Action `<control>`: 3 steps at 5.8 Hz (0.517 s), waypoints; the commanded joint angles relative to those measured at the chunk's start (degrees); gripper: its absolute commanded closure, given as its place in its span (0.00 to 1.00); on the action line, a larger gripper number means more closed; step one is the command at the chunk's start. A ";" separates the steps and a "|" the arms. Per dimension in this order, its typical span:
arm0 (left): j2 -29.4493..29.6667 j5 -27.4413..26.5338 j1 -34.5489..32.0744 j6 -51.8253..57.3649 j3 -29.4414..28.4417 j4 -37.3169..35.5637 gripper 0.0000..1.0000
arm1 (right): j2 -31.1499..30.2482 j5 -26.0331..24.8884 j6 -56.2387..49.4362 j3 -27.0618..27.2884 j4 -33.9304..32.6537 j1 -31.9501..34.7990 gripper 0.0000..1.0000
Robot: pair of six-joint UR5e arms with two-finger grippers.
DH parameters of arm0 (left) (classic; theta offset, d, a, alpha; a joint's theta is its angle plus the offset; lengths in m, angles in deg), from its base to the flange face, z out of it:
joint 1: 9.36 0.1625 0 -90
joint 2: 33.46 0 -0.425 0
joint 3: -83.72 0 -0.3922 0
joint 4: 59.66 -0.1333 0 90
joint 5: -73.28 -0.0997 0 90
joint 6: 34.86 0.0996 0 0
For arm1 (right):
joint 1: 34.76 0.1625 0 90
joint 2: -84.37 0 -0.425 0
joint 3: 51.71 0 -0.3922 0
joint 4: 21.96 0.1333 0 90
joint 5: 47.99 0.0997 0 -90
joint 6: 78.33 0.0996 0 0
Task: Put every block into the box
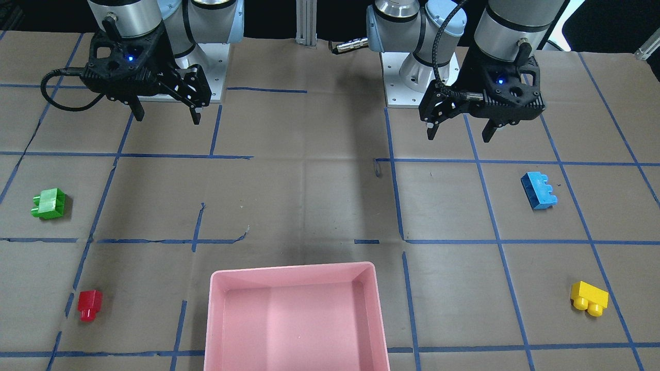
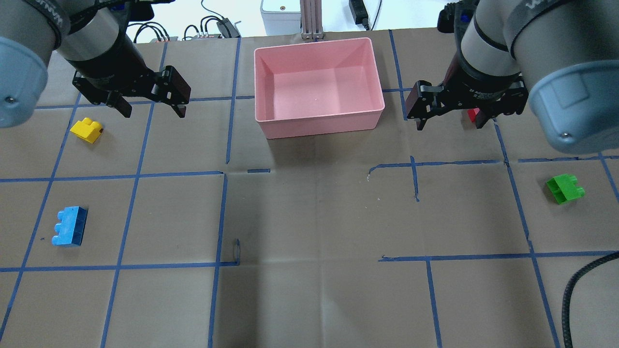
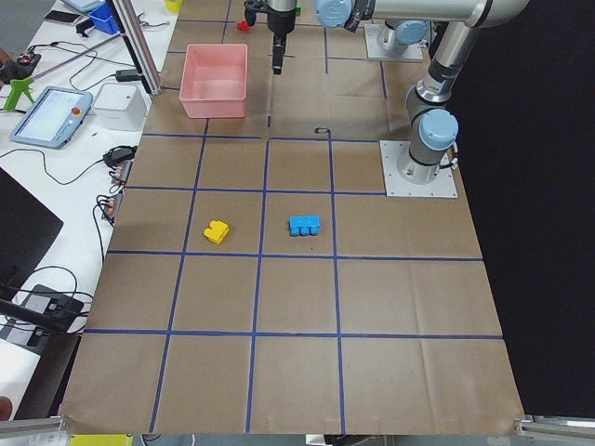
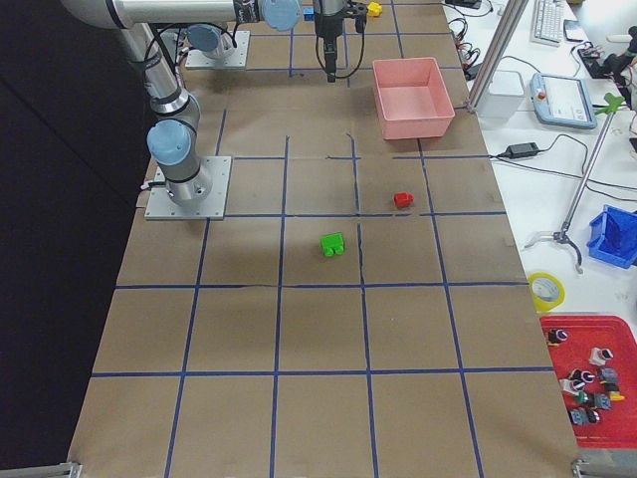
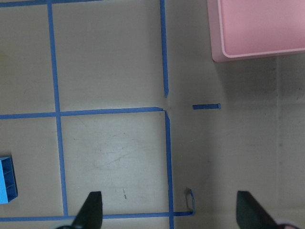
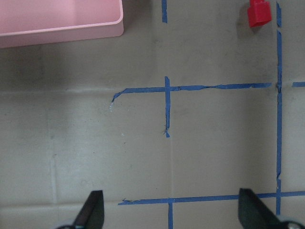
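Note:
The pink box (image 2: 319, 117) stands empty at the table's far edge (image 1: 291, 269). On my left side lie the yellow block (image 2: 87, 130) and the blue block (image 2: 70, 226), whose edge shows in the left wrist view (image 5: 7, 179). On my right lie the green block (image 2: 565, 188) and the red block (image 1: 89, 305), also seen in the right wrist view (image 6: 259, 13). My left gripper (image 2: 154, 113) is open and empty above the table, right of the yellow block. My right gripper (image 2: 449, 124) is open and empty, partly hiding the red block.
Blue tape lines grid the brown paper table. The arms' base plates (image 1: 412, 93) sit at the robot's side. An aluminium post (image 2: 309, 19) and cables stand behind the box. A bench with a tablet (image 3: 51, 116) and bins runs along the far edge.

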 commanded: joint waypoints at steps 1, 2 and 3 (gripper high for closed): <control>-0.04 0.16 1.83 0.03 0.02 0.01 0.01 | 0.00 -0.06 0.00 0.08 0.09 0.00 0.00; -0.04 0.25 3.85 0.98 0.02 0.01 0.01 | -0.09 -0.32 0.00 0.17 0.26 0.00 0.00; -0.13 0.08 7.96 4.30 0.02 0.10 0.01 | 0.00 -0.15 0.00 0.17 0.18 0.00 0.00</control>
